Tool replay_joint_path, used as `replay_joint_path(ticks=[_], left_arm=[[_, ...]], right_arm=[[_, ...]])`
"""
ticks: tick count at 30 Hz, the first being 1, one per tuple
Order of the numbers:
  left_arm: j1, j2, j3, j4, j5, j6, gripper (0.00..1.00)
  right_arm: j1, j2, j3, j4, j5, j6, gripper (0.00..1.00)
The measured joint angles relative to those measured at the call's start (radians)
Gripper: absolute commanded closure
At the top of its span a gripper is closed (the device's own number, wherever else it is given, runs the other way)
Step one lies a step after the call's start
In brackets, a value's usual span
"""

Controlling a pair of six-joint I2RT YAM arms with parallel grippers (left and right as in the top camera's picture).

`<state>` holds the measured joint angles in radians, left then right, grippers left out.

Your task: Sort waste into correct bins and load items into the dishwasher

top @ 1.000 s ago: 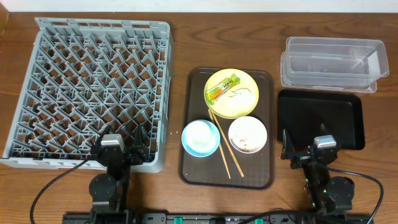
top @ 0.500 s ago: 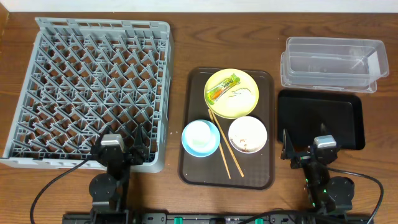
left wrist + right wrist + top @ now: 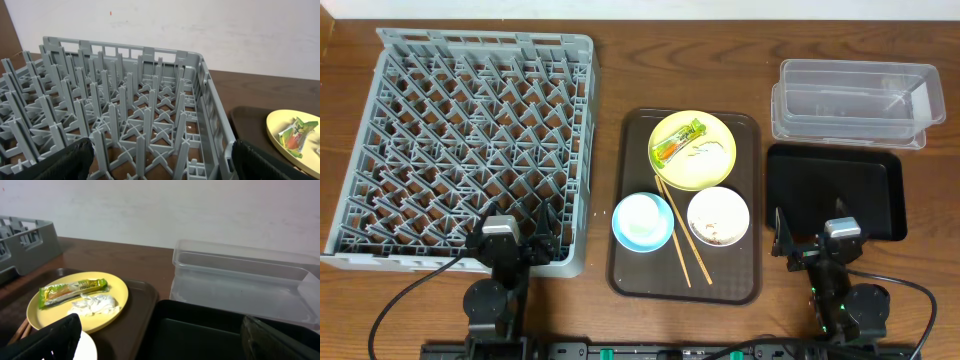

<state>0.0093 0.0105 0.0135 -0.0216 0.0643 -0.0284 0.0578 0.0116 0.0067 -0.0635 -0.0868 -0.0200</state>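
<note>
Both left gripper and right gripper stand fingers apart, empty. Risk: scrap lies beside wrapper; one pinch could take both.

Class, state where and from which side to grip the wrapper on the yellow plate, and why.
Probably grip the wrapper across its narrow middle, straight down from above. It lies flat and diagonal on the yellow plate, so set the jaws crosswise to its length, clear of the white scrap.
</note>
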Motion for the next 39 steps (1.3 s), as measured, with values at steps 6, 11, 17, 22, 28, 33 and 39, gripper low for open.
replay_joint_path(ticks=[6, 11, 17, 22, 28, 33, 39], left_arm=[[0.000, 0.000, 0.000, 0.000, 0.000, 0.000, 0.10], [0.000, 0.000, 0.000, 0.003, 0.000, 0.000, 0.10], [0.000, 0.000, 0.000, 0.000, 0.000, 0.000, 0.10], [0.000, 0.000, 0.000, 0.000, 0.000, -0.001, 0.10], [0.000, 0.000, 0.000, -0.002, 0.000, -0.077, 0.10], [0.000, 0.029, 0.046, -0.097, 0.000, -0.107, 0.10], [0.000, 0.193, 0.180, -0.267, 0.000, -0.113, 0.10]], right_arm=[[0.000, 0.000, 0.000, 0.000, 0.000, 0.000, 0.01], [0.000, 0.000, 0.000, 0.000, 0.000, 0.000, 0.01], [0.000, 0.000, 0.000, 0.000, 0.000, 0.000, 0.01], [0.000, 0.000, 0.000, 0.000, 0.000, 0.000, 0.01], [0.000, 0.000, 0.000, 0.000, 0.000, 0.027, 0.01], [0.000, 0.001, 0.000, 0.000, 0.000, 0.090, 0.01], [0.000, 0.071, 0.044, -0.052, -0.003, 0.163, 0.01]])
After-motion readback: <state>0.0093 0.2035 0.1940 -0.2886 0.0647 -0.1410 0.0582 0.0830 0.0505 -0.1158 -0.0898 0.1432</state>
